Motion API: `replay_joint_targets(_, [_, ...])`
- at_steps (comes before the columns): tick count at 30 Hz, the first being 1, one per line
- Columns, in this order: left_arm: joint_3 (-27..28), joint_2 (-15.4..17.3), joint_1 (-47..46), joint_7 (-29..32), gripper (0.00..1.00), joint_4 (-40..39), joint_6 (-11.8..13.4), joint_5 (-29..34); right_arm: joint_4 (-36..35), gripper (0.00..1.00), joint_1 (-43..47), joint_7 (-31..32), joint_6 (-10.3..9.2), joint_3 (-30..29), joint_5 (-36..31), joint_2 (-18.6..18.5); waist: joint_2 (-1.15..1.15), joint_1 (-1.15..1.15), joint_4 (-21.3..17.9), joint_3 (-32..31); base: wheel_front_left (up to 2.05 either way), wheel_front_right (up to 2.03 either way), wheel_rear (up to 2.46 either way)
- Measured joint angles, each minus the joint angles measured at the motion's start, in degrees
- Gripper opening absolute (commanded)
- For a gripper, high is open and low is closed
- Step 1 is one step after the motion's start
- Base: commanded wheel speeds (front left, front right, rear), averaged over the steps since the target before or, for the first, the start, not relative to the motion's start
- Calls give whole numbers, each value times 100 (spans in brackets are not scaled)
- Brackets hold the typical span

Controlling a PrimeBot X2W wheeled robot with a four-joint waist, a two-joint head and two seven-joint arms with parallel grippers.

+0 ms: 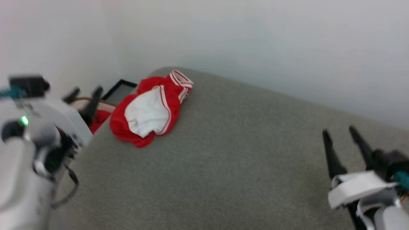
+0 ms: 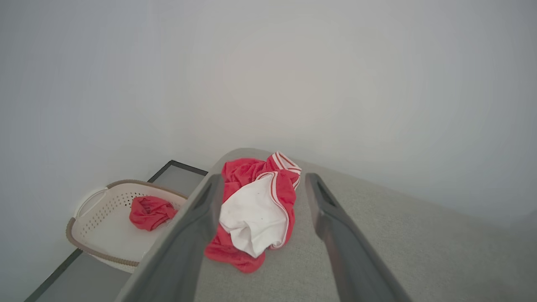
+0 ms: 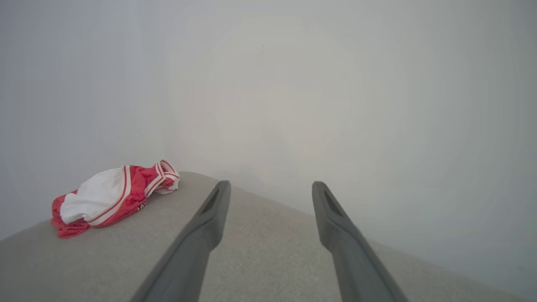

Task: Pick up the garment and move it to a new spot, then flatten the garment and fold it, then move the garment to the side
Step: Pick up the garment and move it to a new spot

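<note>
Near the grey surface's (image 1: 223, 159) far-left rounded corner, the head view shows the garment (image 1: 150, 110) bunched, with bare fabric stretching to the wide-spread right gripper (image 1: 345, 143). Left wrist view: the left gripper (image 2: 264, 178), fingers wide, frames the garment; a basket (image 2: 109, 235) sits beyond the edge. Right wrist view: open surface lies ahead.

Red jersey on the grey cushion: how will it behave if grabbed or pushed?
Probably floppy: the jersey lies crumpled in loose folds, so a pinch would likely lift one layer while the rest hangs. Likely light, as the cloth looks thin. Pushed, it would probably bunch rather than slide whole, and it sits near a corner of the cushion.
</note>
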Motion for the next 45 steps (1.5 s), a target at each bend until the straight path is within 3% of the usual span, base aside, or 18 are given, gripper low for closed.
replay_joint_targets(11, [-58, 398, -1730, 1354, 100, 1002, -98, -510, -1013, 100, -556, 436, 0, -7, 56, -388, 0, 0, -481, 1172, 0, 0, 0])
replay_joint_targets(20, [-238, 535, -2341, 2142, 100, 2140, -129, -666, -1467, 100, -838, 610, 0, -27, 108, -560, 0, 0, -1087, 2300, 0, 0, 0])
replay_joint_targets(27, [-415, 554, -2619, 2376, 100, 2881, -137, -569, -1727, 100, -904, 748, 0, -42, 112, -597, 0, 0, -1535, 2949, 0, 0, 0])
replay_joint_targets(38, [-463, 580, -3000, 2193, 100, 3624, -9, -479, -1945, 100, -976, 956, 0, -134, 119, -610, 0, 0, -1972, 3513, 0, 0, 0])
replay_joint_targets(41, [-449, 539, -3045, 1995, 0, 3767, -11, -490, -1906, 100, -975, 960, 0, -133, 143, -598, 0, 0, -1979, 3471, 0, 0, 0])
replay_joint_targets(45, [-580, 464, -3091, 1673, 0, 3873, -53, -401, -1770, 100, -916, 916, 0, -119, 160, -577, 0, 0, -1967, 3296, 0, 0, 0])
